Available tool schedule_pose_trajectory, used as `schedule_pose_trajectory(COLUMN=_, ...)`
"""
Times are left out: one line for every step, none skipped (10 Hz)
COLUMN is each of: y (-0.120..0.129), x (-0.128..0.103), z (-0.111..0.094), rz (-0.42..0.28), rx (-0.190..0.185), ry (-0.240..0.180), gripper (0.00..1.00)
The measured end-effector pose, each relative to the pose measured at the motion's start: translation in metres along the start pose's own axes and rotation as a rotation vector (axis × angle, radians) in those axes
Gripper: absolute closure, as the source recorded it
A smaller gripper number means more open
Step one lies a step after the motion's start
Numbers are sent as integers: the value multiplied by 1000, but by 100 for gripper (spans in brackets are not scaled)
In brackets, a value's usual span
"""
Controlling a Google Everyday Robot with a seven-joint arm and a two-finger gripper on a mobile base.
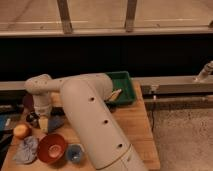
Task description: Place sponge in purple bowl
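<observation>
My gripper (43,119) hangs from the white arm (85,105) over the left part of the wooden table (127,125), pointing down. It is closing on a yellowish sponge (44,124), just above the tabletop. A dark purple bowl (28,101) sits just behind and left of the gripper, partly hidden by the arm's wrist. The sponge is outside the bowl, a little in front of it.
A red bowl (51,147) and a small blue bowl (75,153) stand at the front left. An orange (21,131) and a grey cloth (26,150) lie at the left edge. A blue item (56,122) lies beside the sponge. A green tray (120,88) is at the back.
</observation>
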State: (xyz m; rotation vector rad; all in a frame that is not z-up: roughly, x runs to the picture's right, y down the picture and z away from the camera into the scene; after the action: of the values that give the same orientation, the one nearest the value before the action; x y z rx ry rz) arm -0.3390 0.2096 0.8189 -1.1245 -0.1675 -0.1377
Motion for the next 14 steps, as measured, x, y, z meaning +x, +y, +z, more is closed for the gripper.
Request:
schedule_pose_trajectory(y=0, x=1, z=-1, rz=2, rx=0, ry=0, gripper=72)
schedule_pose_trajectory(y=1, x=6, z=0, rz=10, rx=-11, ry=8, gripper=79)
schedule_pose_trajectory(y=-2, x=3, z=-1, rz=7, rx=1, ry=1, gripper=80)
schedule_pose_trajectory(y=-1, x=3, z=1, rz=4, rx=2, ry=3, gripper=80)
schedule_pose_trajectory(y=1, x=4, z=5, rz=-5, rx=11, ry=6, gripper=80)
schedule_pose_trajectory(y=1, x=6, z=9, rz=-12, rx=22, ry=2, gripper=80)
schedule_pose_trajectory(y=2, x=6, z=9, rz=-16, rx=29, ry=-1, gripper=80)
schedule_pose_trajectory(y=4, x=5, z=4, rz=-21, rx=42, ry=0, gripper=80)
schedule_pose_trajectory(y=7, x=2, z=-5, rz=-25, rx=60, ry=0, gripper=80)
schedule_pose_trajectory(y=11, x=-2, z=-15, rz=-33, rx=87, ry=1, gripper=80)
schedule_pose_trajectory(y=14, x=-4, z=-21, rz=-36, rx=108, ry=-1, gripper=80)
schedule_pose_trajectory(y=18, x=-4, z=-30, rz=-36, rx=142, ry=-5, gripper=80)
schedule_pose_trajectory(y=22, x=-4, z=-38, rz=-35, rx=169, ry=-12, gripper=80)
schedule_pose_trajectory(y=27, x=-2, z=-49, rz=-31, rx=209, ry=-28, gripper=80)
